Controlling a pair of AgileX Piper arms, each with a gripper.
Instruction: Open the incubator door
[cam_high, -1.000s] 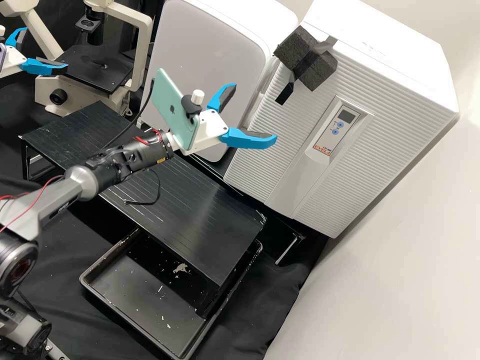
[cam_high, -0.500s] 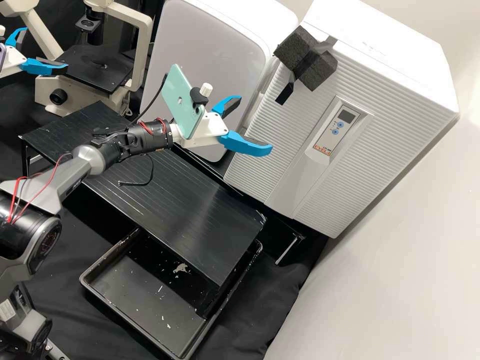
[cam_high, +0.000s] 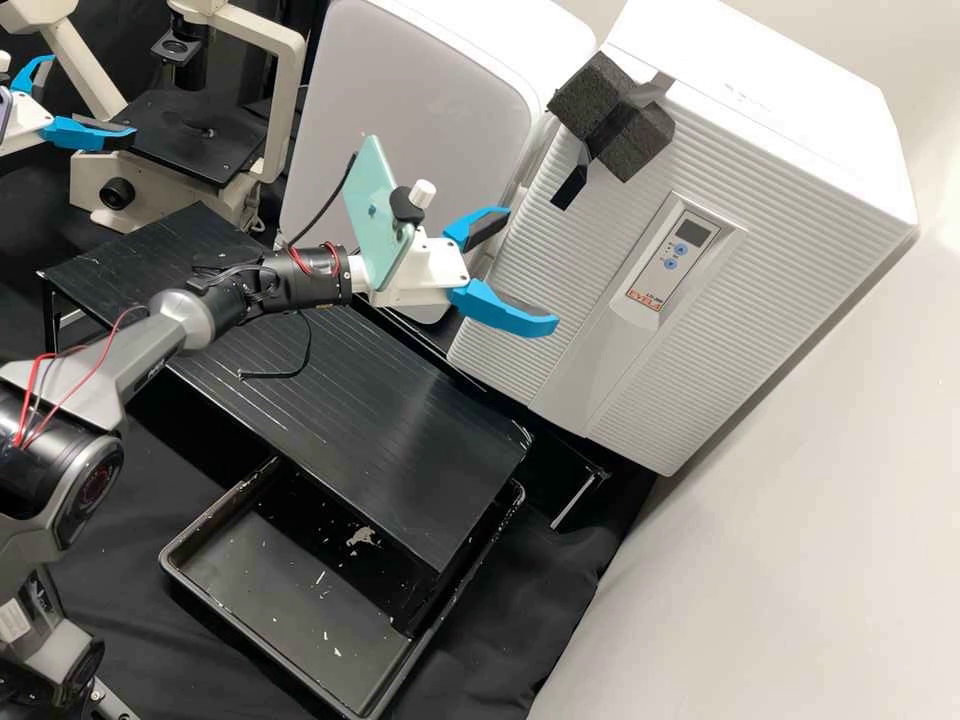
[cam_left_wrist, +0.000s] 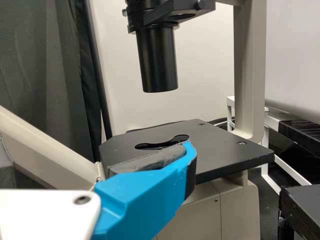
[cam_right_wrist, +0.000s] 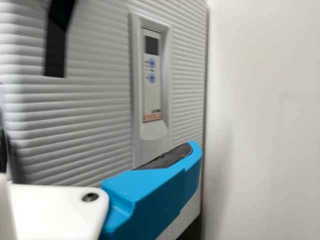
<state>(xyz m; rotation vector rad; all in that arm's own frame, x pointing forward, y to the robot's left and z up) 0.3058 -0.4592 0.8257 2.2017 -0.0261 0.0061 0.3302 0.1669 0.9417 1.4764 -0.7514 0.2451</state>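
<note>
In the high view, the white incubator (cam_high: 760, 85) stands upright beside another white cabinet (cam_high: 420, 120), and a black foam block (cam_high: 640, 135) is fixed at the upper edge of its ribbed door (cam_high: 720, 290). This view gives also the whole spread of the right pincer (cam_high: 530, 270), which is wide and holds nothing, in front of the door's side part. The right wrist view looks at the door from near, with one blue finger (cam_right_wrist: 160, 185) below the control panel (cam_right_wrist: 152, 75). The left wrist view looks at the stage (cam_left_wrist: 215, 152) of a microscope; the left pincer (cam_high: 93, 97) is near it, also wide. The door is closed, and its front faces toward the arm side. The long axis of the panel goes up and down along the door, slanting from upper right to lower left in the high view, and its ribs run across. Compared with half a second ago, the right pincer is a little lower and more to the right in the high view, while the incubator and the left pincer keep their places.
</note>
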